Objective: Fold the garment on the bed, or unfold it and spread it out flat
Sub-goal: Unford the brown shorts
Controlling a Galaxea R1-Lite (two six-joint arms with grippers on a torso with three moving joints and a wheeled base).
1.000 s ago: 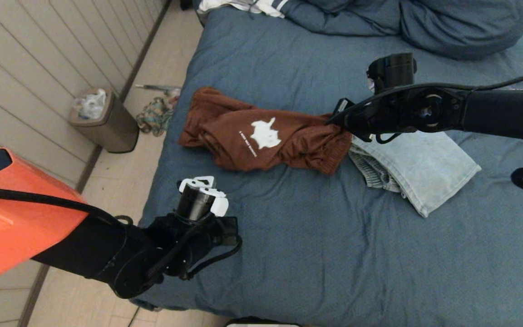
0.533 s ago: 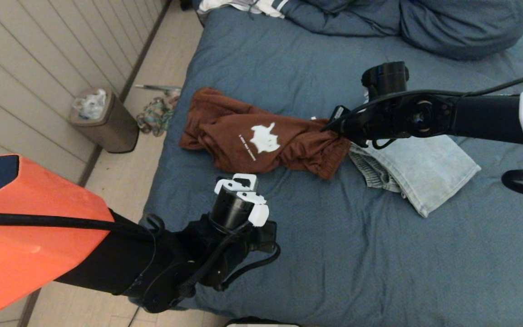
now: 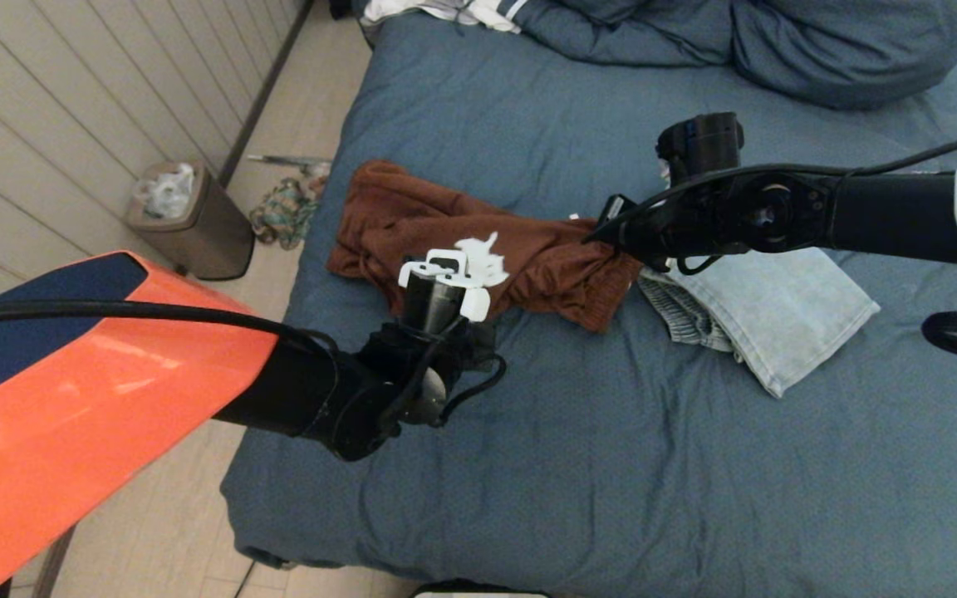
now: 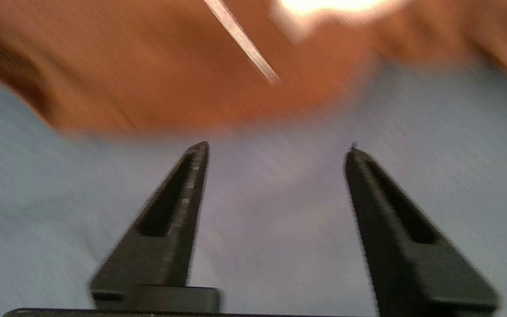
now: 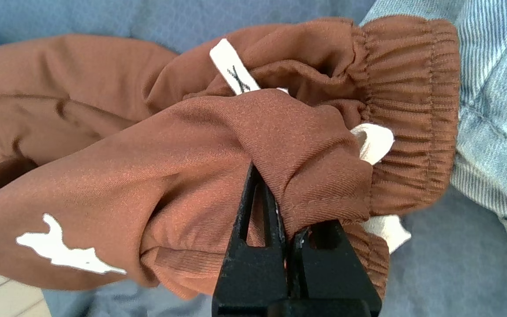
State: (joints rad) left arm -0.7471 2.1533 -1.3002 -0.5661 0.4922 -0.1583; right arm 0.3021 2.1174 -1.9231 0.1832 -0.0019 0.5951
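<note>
Early stage: brown shorts (image 3: 478, 262) lie bunched at frame centre on the bed (image 3: 611, 465), right gripper (image 5: 286, 207) clamped on fabric nr waistband, left gripper (image 4: 275, 149) wide open, empty, w/ spreading undone.

a brown garment (image 3: 478, 257) is seen lying crumpled on the bed (image 3: 611, 465), bunched into a long, rumpled band across the slate-blue sheet near the bed's left side. a white graphic and a short line of white text are printed on its upper face. an elastic, gathered waistband (image 5: 407, 110) is shown at its right end, with a small white label (image 5: 231, 66) and white lining visible among the folds. that end rests against a folded pale denim piece. a fold of the brown cloth near the waistband is pinched and lifted slightly. the sheet is lightly wrinkled, and matching blue bedding (image 3: 777, 41) is heaped at the far end.
</note>
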